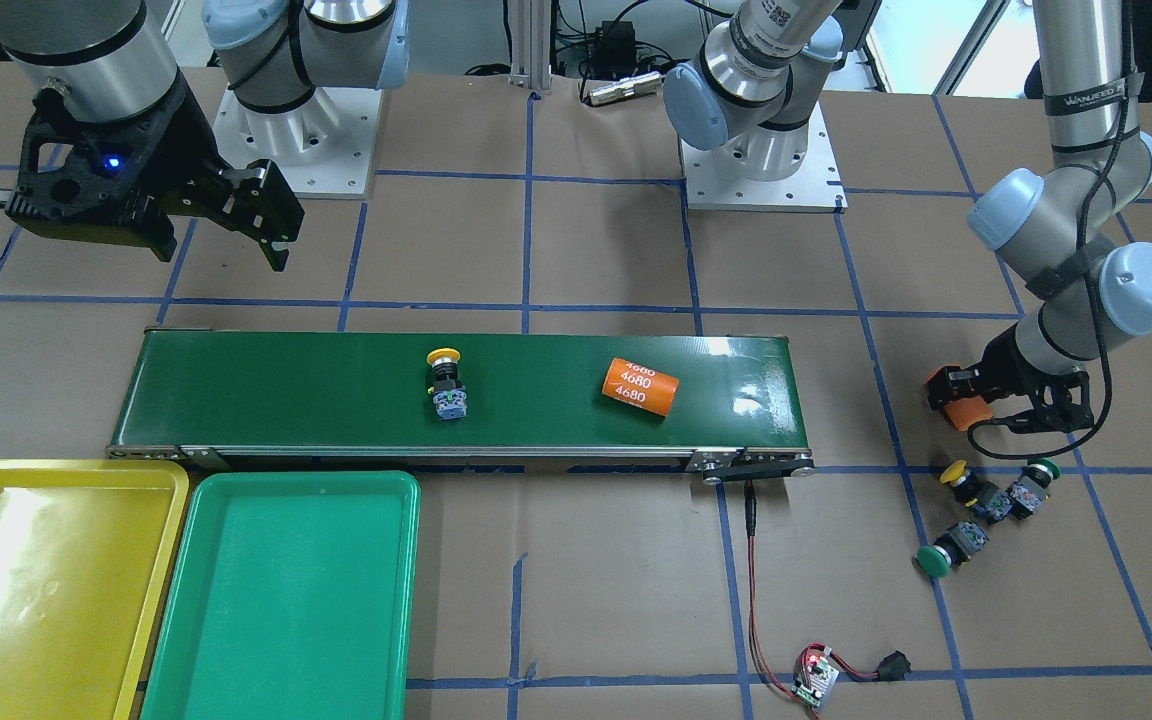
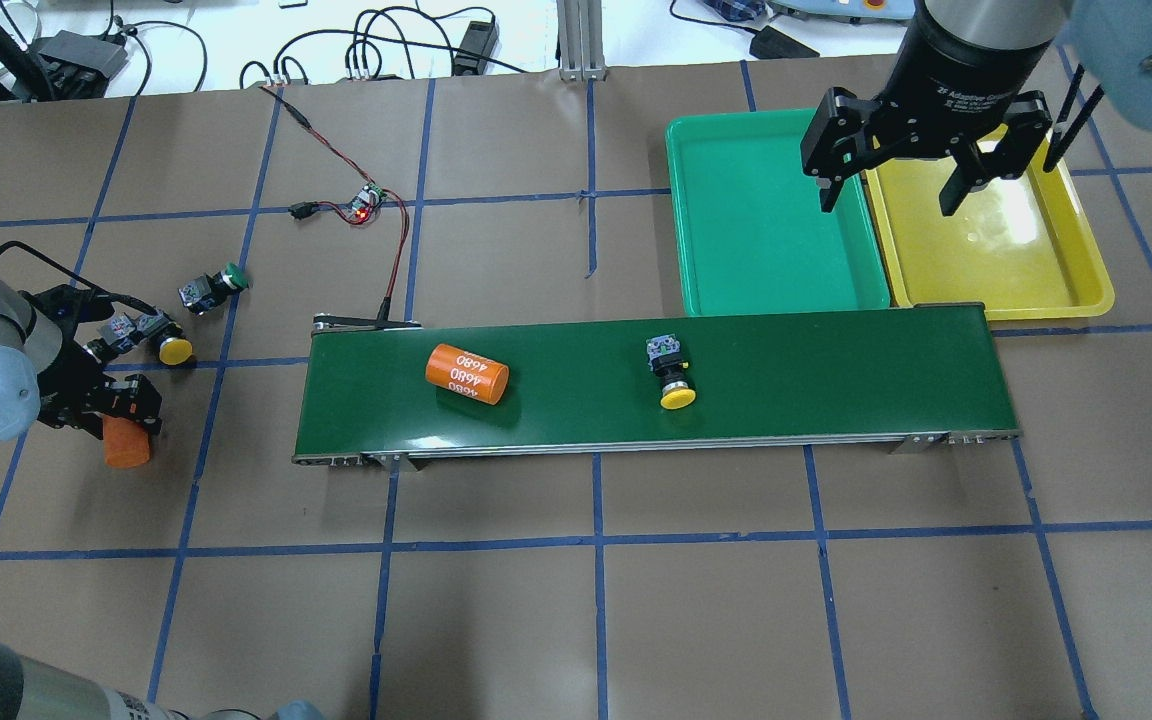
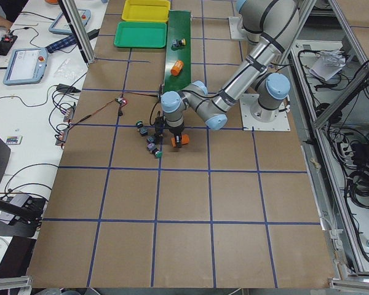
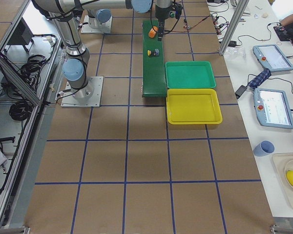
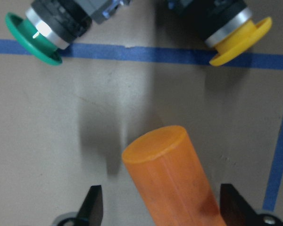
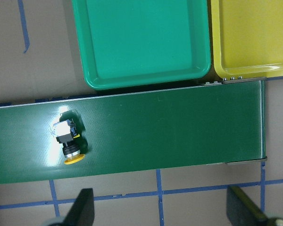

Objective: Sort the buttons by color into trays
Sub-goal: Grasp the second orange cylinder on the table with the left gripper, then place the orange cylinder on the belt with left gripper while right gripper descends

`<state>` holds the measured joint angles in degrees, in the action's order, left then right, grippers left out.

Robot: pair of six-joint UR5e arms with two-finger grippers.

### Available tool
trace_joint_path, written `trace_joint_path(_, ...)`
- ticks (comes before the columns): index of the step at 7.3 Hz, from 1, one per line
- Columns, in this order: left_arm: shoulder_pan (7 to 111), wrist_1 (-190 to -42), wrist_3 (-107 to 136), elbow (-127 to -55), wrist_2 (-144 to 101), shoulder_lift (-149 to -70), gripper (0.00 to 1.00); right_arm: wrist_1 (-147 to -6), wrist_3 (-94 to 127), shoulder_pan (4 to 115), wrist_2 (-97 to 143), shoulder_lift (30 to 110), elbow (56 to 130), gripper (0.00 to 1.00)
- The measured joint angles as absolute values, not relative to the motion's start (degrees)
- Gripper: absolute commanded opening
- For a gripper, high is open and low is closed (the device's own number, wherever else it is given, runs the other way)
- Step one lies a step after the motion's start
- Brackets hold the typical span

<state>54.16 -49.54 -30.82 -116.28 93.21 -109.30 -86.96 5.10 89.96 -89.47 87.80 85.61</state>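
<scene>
My left jaws are spread to either side of a plain orange cylinder (image 5: 172,179), off the end of the conveyor belt (image 2: 836,385) on my left. My wrist view shows a clear gap on one side of it. I cannot tell whether the other finger touches it.

Three buttons lie on their sides on the tabletop (image 2: 576,620) just beyond those jaws. They are a yellow button (image 1: 966,482), a green button (image 1: 1031,488) close against it, and a second green button (image 1: 948,550) a little apart.

My right jaws hang wide open, pinching nothing, high over the belt, towards its end on my right. The two trays sit side by side against the far edge of the belt, at its end on my right.

The other yellow button (image 2: 671,372) lies on its side about midway along the belt, with its cap pointing towards me. An orange cylinder marked 4680 (image 2: 466,373) lies on the belt as well, nearer the end on my left (well apart from that button).
</scene>
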Motion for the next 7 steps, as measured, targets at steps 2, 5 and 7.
trace_joint_path(2, 54.8, -50.0, -29.2, -116.1, 91.1, -107.9, 0.20, -86.9, 5.1, 89.9, -89.5, 87.8, 85.6, 1.00)
trace_joint_path(5, 59.8, -55.8, -14.4, -115.9, 89.3, -101.7, 0.08, -86.9, 5.1, 89.9, -89.5, 87.7, 85.6, 1.00)
trace_joint_path(7, 65.9, -62.1, 3.6, -115.6, 88.5, -97.2, 0.00, -86.3, 5.2, 89.6, -89.5, 87.7, 85.5, 1.00)
